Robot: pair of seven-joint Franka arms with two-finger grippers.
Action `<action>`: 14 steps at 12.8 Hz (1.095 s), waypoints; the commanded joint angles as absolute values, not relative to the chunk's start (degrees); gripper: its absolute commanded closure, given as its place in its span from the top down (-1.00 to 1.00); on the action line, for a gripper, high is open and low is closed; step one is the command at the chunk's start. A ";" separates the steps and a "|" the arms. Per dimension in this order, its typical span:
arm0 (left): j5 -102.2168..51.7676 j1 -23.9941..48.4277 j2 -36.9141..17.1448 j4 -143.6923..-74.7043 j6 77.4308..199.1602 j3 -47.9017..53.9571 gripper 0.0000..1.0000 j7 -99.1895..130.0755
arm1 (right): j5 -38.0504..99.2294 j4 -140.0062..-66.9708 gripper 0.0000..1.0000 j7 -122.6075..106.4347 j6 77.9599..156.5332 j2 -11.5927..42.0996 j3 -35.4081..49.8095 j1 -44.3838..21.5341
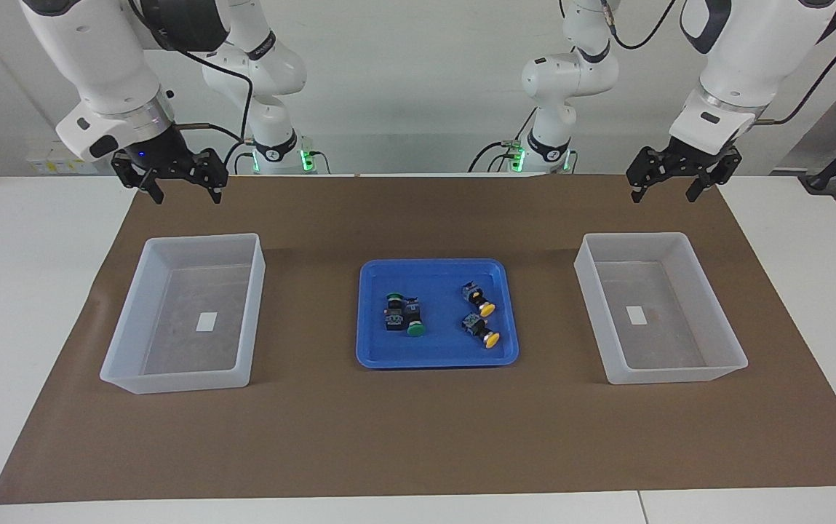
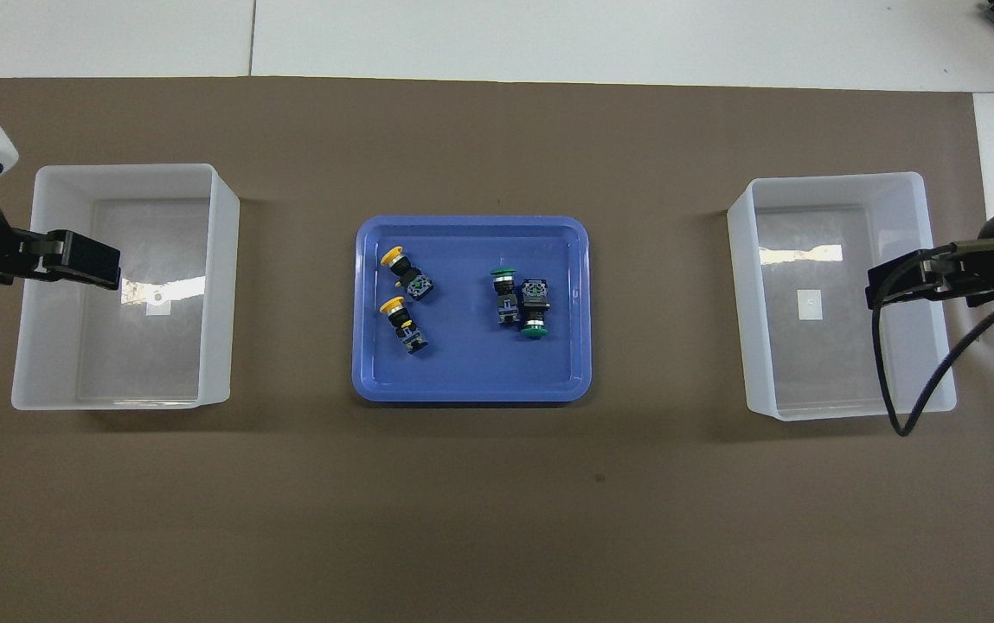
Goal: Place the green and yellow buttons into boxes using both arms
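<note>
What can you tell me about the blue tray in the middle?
The blue plastic tray is a flat rectangle with rounded corners and a low raised rim. It lies level on the brown paper mat, midway between two clear plastic boxes. Inside lie two green-capped push buttons side by side and two yellow-capped push buttons. No gripper touches it.

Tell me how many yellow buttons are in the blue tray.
2: both lie in the blue tray, toward the left arm's end. One yellow button is nearer the robots, the other yellow button farther. None seems hidden.
</note>
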State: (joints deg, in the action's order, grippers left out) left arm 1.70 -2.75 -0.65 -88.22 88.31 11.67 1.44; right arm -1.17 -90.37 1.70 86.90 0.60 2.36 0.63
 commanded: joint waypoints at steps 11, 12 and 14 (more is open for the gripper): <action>0.79 3.42 11.16 -114.69 113.97 11.25 1.00 7.71 | 0.44 -103.36 1.00 7.80 108.53 -0.27 3.25 -5.79; 0.70 4.47 10.81 -115.83 116.52 11.25 1.00 10.26 | 0.44 -103.45 1.00 9.65 110.63 0.87 3.25 -7.19; 0.70 6.67 9.41 -118.46 122.75 11.25 1.00 15.00 | 0.44 -103.45 1.00 12.47 114.50 3.50 3.25 -9.39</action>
